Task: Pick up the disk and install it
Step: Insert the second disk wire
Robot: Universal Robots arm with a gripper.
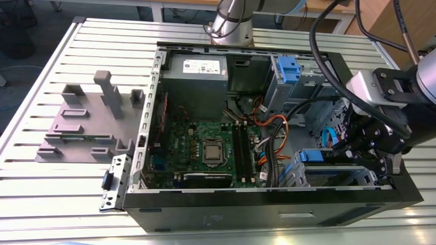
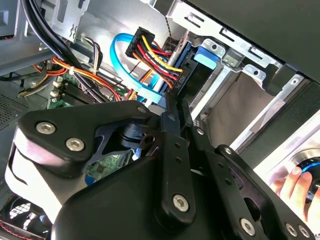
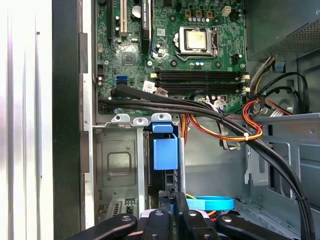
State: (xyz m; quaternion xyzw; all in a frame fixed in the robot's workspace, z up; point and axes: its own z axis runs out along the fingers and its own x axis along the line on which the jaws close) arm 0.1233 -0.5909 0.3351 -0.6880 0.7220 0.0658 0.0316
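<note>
The disk [image 1: 312,155] stands on edge in the lower drive bay [image 3: 117,165] of the open computer case, at the exterior view's right. In the first wrist view the disk [image 3: 165,152] shows its blue caddy tab and a dark narrow edge between the bay's metal walls. In the second wrist view the disk [image 2: 187,70] shows a blue rail and dark side. My gripper [image 1: 350,149] reaches into the case just behind the disk. The gripper [image 2: 175,102] [image 3: 173,201] is shut, fingers pressed together, their tips right at the disk's end. I cannot tell if they touch it.
A grey slotted holder [image 1: 89,117] stands outside the case at the exterior view's left. A blue bracket [image 1: 289,69] sits on the upper bay. Bundled power cables [image 3: 220,117] and a blue data cable [image 2: 120,55] cross beside the gripper. A person's hand [image 2: 295,185] shows beyond the case wall.
</note>
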